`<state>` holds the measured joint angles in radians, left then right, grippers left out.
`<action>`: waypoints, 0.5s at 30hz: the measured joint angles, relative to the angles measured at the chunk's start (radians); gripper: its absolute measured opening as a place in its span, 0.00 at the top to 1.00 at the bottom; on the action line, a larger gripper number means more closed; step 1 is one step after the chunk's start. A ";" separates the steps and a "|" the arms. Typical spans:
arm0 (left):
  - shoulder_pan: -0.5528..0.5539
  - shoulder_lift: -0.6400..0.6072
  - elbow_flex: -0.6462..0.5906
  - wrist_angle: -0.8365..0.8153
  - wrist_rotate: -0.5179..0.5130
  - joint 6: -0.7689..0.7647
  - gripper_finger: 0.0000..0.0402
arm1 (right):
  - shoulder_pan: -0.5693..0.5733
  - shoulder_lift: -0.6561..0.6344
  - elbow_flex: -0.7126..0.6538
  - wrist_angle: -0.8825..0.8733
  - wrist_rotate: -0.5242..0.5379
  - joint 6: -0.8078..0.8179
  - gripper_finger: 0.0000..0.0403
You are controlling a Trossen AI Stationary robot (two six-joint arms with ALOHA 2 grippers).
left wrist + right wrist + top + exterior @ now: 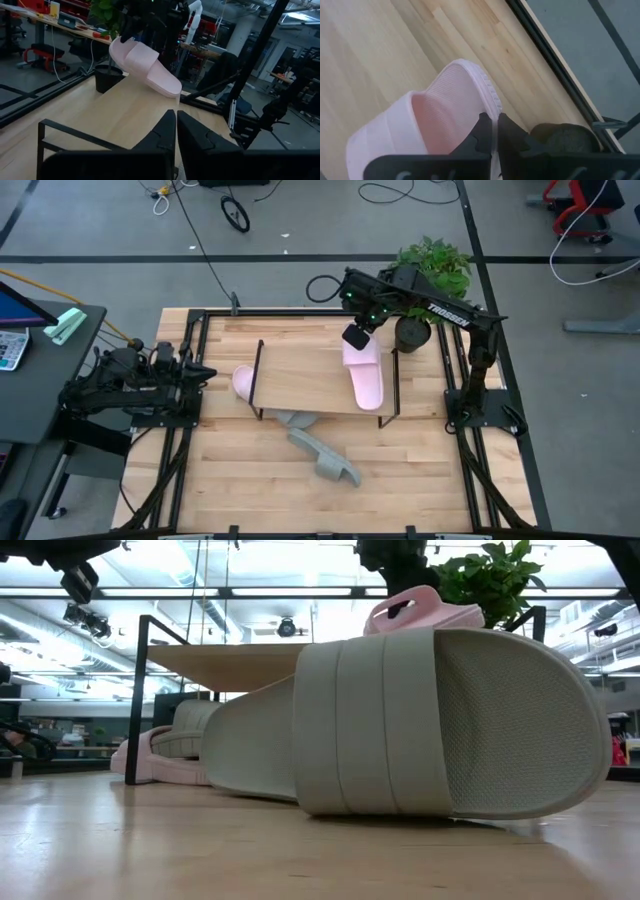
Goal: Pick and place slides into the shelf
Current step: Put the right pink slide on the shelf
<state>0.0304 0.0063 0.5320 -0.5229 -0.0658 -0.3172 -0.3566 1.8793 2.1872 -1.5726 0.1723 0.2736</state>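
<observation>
Right gripper (356, 338), jaws pinched on the pink slide (366, 376) toe rim over the shelf (300, 375); soft, light, likely droops.

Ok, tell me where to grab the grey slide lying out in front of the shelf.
Take the grey slide by its wide strap, coming from above. In the low view it lies tipped on its side, so one strap edge faces up and the fingers could probably pinch across that edge.

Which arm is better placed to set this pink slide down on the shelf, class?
Right. The right gripper is shut on the pink slide, right above the shelf. The left gripper waits shut at the table's left edge, holding nothing.
</observation>
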 joint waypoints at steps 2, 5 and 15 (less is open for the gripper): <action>0.000 0.000 0.000 -0.002 0.000 0.000 0.97 | -0.001 0.000 0.000 0.001 -0.009 0.012 0.98; 0.000 0.000 0.000 -0.008 0.000 0.000 0.98 | -0.002 0.000 0.000 0.002 -0.025 0.020 0.98; 0.000 0.000 0.000 -0.007 -0.008 0.016 0.94 | -0.002 0.000 0.000 0.003 -0.030 0.015 0.98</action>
<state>0.0307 0.0063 0.5320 -0.5303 -0.0737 -0.3016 -0.3588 1.8791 2.1870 -1.5701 0.1426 0.2884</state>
